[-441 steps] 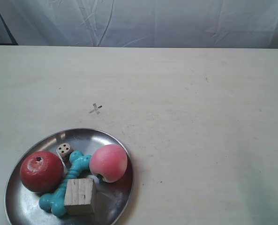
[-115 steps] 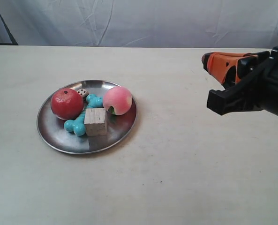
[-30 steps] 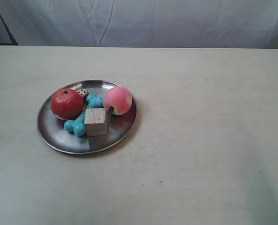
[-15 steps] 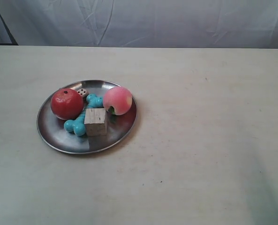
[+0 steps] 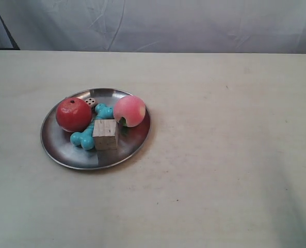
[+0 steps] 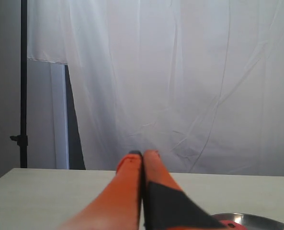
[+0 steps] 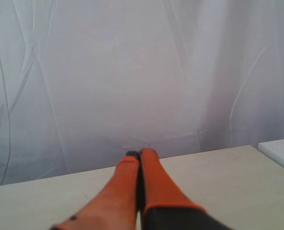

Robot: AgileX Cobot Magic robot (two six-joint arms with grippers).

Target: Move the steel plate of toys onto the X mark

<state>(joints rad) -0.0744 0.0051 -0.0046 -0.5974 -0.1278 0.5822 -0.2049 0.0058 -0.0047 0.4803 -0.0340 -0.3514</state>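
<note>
The steel plate (image 5: 65,155) lies on the table at the exterior view's left of centre. On it rest the red apple (image 5: 73,114), the pink peach (image 5: 129,110), the turquoise bone (image 5: 84,137), the wooden cube (image 5: 106,134) and the white die (image 5: 91,102). No X mark shows on the table. Neither arm appears in the exterior view. My left gripper (image 6: 142,154) is shut on nothing, raised above the table, with the plate's rim (image 6: 249,220) low at one side of its view. My right gripper (image 7: 140,153) is also shut and holds nothing.
A white curtain (image 5: 158,23) hangs behind the table's far edge. A dark stand pole (image 6: 23,96) rises beside the curtain in the left wrist view. A white slab (image 7: 280,151) sits at the table's side in the right wrist view.
The plate with its toys now lies farther back than at first, over where the X mark showed. The arm seen at the exterior view's right has left the view. Nothing moved in the last second.
</note>
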